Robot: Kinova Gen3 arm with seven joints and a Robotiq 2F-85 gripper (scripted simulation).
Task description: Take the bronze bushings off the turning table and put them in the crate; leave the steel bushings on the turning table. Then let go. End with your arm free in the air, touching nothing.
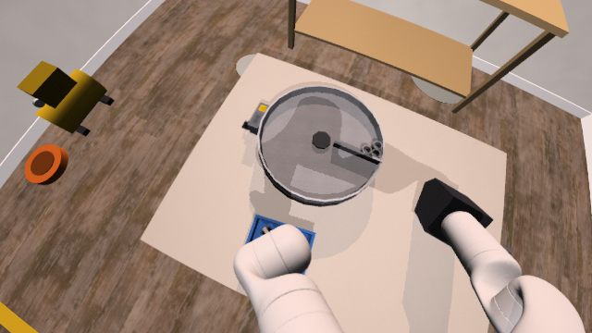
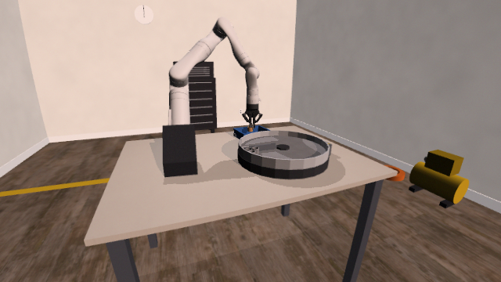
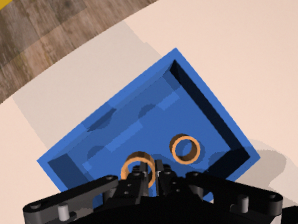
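Observation:
My gripper point(image 3: 151, 169) point(image 2: 250, 124) is shut on a bronze bushing point(image 3: 131, 165) point(image 2: 250, 128), pinching its wall, and holds it low over the blue crate point(image 3: 210, 115) point(image 1: 255, 229) point(image 2: 261, 128). A second bronze bushing point(image 3: 185, 148) lies on the crate's floor, to the right of the held one. The grey turning table point(image 1: 296, 153) point(image 2: 282, 164) stands beside the crate. Three steel bushings point(image 1: 373, 148) point(image 2: 254, 149) sit together at its rim beside a dark bar. In the top view my arm hides the gripper and most of the crate.
The arm's black base block point(image 1: 444, 203) point(image 2: 179, 150) stands on the table. A small control box point(image 1: 256, 117) sits by the turning table. A wooden shelf point(image 1: 384, 42), a yellow motor point(image 1: 65, 97) point(image 2: 440, 178) and an orange ring point(image 1: 45, 163) stand off the table.

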